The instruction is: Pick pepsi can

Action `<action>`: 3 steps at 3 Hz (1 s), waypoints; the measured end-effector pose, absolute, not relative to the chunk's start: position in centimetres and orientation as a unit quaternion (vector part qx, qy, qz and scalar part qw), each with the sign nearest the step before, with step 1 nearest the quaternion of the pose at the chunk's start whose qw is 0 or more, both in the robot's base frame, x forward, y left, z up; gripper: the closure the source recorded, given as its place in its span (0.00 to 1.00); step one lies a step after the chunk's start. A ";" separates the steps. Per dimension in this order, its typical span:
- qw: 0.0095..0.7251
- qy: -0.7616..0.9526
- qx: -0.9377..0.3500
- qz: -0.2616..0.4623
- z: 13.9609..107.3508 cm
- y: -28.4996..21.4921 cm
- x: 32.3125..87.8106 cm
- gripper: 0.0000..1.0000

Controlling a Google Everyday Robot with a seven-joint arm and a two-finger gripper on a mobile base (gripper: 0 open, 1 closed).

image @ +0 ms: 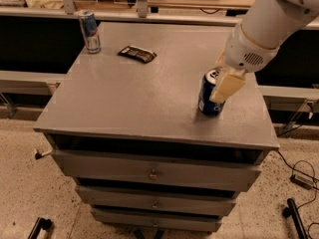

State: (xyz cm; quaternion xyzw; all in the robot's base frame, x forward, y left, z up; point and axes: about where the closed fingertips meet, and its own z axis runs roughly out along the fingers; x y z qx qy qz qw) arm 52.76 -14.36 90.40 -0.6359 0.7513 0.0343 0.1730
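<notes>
The pepsi can [206, 96], dark blue with white lettering and a silver top, stands upright on the right part of the grey cabinet top [144, 93]. My gripper [224, 86] hangs from the white arm [264, 29] that comes in from the upper right. It sits right against the can's right side and covers part of it. The can rests on the cabinet top.
A slimmer silver-and-blue can [89, 30] stands at the back left corner. A dark snack wrapper [137, 54] lies flat at the back middle. The cabinet has drawers [152, 173] below. Behind it runs a counter [124, 4]. Cables [299, 176] lie on the floor at the right.
</notes>
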 end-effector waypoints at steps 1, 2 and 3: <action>0.194 0.749 -0.631 0.054 91.6 -14.6 52.5 0.99; 0.232 0.747 -0.619 0.065 95.0 -15.6 51.4 1.00; 0.234 0.747 -0.619 0.067 95.2 -15.5 51.4 1.00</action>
